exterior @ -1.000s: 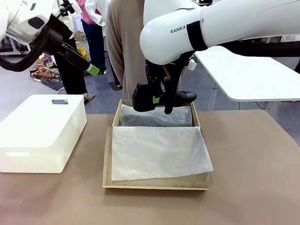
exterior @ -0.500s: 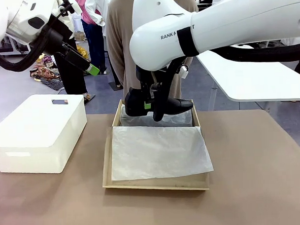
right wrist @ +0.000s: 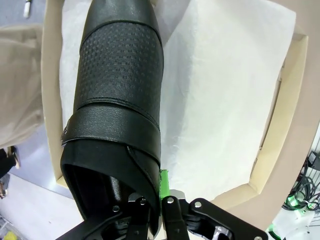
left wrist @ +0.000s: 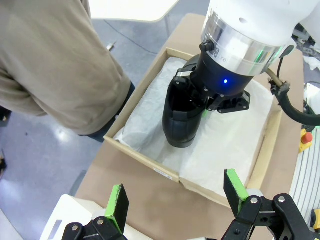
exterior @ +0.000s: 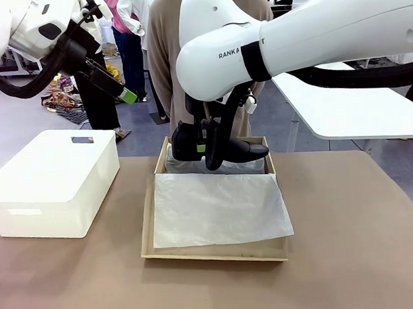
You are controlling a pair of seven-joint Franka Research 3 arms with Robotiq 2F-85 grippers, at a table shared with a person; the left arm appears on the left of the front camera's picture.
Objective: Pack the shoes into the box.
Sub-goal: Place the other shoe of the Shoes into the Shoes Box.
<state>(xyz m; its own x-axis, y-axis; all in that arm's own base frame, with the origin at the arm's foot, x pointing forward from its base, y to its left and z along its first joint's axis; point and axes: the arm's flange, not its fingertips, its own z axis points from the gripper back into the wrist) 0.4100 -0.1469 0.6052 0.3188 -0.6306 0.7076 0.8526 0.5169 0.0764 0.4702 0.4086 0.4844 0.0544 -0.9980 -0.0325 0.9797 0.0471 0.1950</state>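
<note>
R fingers [exterior: 210, 156]: pinching shoe [exterior: 246, 151] by opening rim, toe twd pic right, over far end of box [exterior: 147, 228], above tissue [exterior: 218, 208]. L fingers [left wrist: 118, 202]: spread, empty, high over surface [exterior: 346, 258].

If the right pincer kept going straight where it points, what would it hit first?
Probably the white tissue paper lining the box, just beneath the shoe the right pincer grips; depth is unclear.

Front view faces across the table [exterior: 346, 258]; both wrist views overlook the box [left wrist: 142, 161], right nearer.
</note>
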